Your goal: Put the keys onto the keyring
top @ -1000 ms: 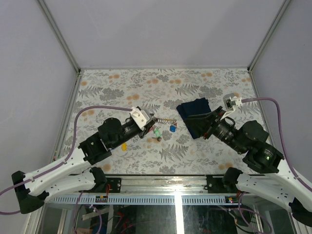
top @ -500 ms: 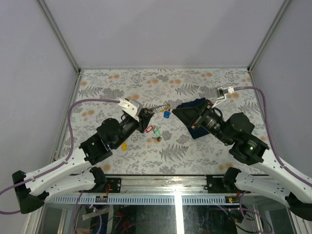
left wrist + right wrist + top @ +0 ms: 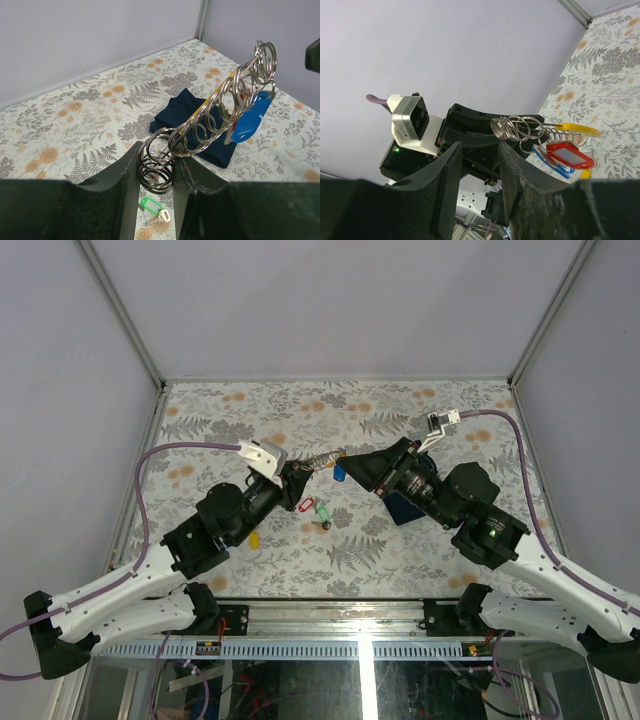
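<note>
Top external: keyring (image 3: 320,461) is up in the air, just left of the cloth (image 3: 403,511).
Left gripper (image 3: 156,167): squeezing the keyring's coil end.
Right gripper (image 3: 478,149): small gap, nothing in it, near the keyring's other end.
Green key (image 3: 322,511): lies left of the cloth.
Yellow key (image 3: 254,539): farther left of the cloth.

This looks like a robot lab: two robot arms (image 3: 120,592) are bolted to a table (image 3: 230,405) with a flowery cover, plain grey walls (image 3: 330,300) and metal bars (image 3: 120,312) box it in, and wires (image 3: 262,702) hang under the front edge.
</note>
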`<state>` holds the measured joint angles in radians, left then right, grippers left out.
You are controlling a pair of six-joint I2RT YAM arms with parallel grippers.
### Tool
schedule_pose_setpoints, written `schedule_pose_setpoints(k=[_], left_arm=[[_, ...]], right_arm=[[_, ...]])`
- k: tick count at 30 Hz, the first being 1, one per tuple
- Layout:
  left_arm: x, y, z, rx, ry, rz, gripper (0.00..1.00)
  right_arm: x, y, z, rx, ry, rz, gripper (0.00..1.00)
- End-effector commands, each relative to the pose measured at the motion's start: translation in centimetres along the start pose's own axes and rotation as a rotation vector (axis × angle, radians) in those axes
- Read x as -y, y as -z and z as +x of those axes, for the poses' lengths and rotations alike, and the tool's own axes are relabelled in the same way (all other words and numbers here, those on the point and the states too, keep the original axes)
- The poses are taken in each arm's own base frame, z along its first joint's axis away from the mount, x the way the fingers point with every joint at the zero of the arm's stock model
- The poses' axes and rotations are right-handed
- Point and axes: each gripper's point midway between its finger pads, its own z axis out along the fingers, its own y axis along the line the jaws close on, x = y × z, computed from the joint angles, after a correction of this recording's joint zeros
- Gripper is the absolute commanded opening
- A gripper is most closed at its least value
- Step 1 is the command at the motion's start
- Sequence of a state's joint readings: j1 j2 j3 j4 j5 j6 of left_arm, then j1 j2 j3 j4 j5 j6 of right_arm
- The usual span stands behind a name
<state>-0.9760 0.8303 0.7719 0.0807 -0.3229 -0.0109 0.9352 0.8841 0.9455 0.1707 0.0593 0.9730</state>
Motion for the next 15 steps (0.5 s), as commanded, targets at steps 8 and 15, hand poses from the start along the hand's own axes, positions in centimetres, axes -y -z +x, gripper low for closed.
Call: schedule_pose_setpoints(k=[8,15], left_arm=[[0.17,0.12,-3.41,0.120,0.046,0.001,0.00],[0.29,0.13,-3.35,0.117,0.044,0.008,0.00]], right_arm=[[-2.27,-0.34,-2.14,0.079,-0.009,-0.059,0.43],[-1.95,-0.57,-1.94,0.074,-0.004,-0.049,0.44]])
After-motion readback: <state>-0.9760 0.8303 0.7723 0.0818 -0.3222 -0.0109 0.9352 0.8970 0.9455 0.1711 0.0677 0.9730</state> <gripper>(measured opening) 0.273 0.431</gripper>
